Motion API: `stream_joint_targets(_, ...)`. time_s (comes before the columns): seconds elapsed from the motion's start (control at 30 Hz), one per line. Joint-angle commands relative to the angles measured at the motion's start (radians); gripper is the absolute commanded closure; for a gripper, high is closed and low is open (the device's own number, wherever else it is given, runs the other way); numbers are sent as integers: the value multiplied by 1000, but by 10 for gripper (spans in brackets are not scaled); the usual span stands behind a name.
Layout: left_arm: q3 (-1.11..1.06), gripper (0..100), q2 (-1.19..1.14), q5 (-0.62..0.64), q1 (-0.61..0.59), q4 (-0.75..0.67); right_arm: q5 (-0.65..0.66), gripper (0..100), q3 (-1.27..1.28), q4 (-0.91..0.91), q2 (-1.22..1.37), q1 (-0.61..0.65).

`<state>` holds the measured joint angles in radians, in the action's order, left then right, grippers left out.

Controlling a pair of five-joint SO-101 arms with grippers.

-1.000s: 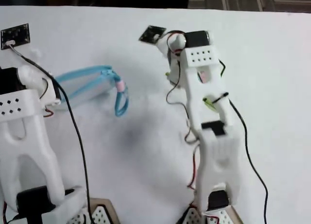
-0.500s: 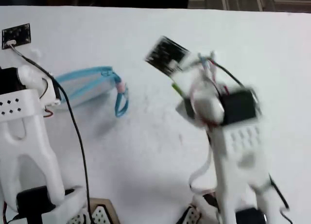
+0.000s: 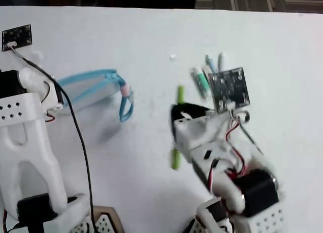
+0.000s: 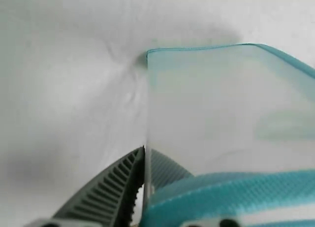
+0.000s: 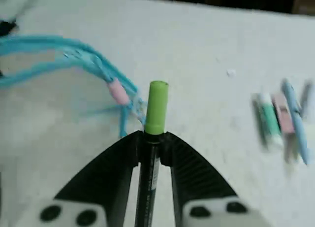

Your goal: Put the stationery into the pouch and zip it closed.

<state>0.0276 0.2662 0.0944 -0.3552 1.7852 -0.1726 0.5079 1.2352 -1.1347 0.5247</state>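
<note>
My right gripper (image 5: pixel 151 138) is clamped on the green pen (image 5: pixel 157 104). Its capped end sticks out past my fingertips and points toward the table's far edge; the blue-edged pouch (image 5: pixel 74 64) lies apart from the pen on the white table (image 3: pixel 151 36). My left gripper (image 4: pixel 145 160) pinches the pouch's clear wall at one edge. The other pens (image 3: pixel 204 76) lie clustered beside my right wrist, far from the pouch.

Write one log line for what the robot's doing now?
left hand: shut on pouch | right hand: shut on green pen | pouch: open | other pens: on table
</note>
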Motion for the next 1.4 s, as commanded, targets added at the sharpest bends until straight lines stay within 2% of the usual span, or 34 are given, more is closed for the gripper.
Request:
stream_joint_targets(0.0,-8,977,-35,-8,-7,8,-28,981,26,-278,-58,53)
stream_joint_targets(0.23,-8,977,-36,-8,8,8,-58,981,29,-782,-85,59)
stream_joint_targets(0.37,-5,977,-30,-5,64,8,-110,981,28,-960,8,74)
stream_joint_targets(0.63,-2,977,-38,-3,108,6,-104,981,31,-1090,254,216)
stream_joint_targets(1.0,-2,977,-38,-3,105,6,-101,981,35,-1196,490,196)
stream_joint_targets(1.13,-2,977,-38,-3,105,6,-40,981,46,-1233,576,173)
stream_joint_targets(1.37,-2,977,-36,-3,105,6,-23,981,114,-1237,607,170)
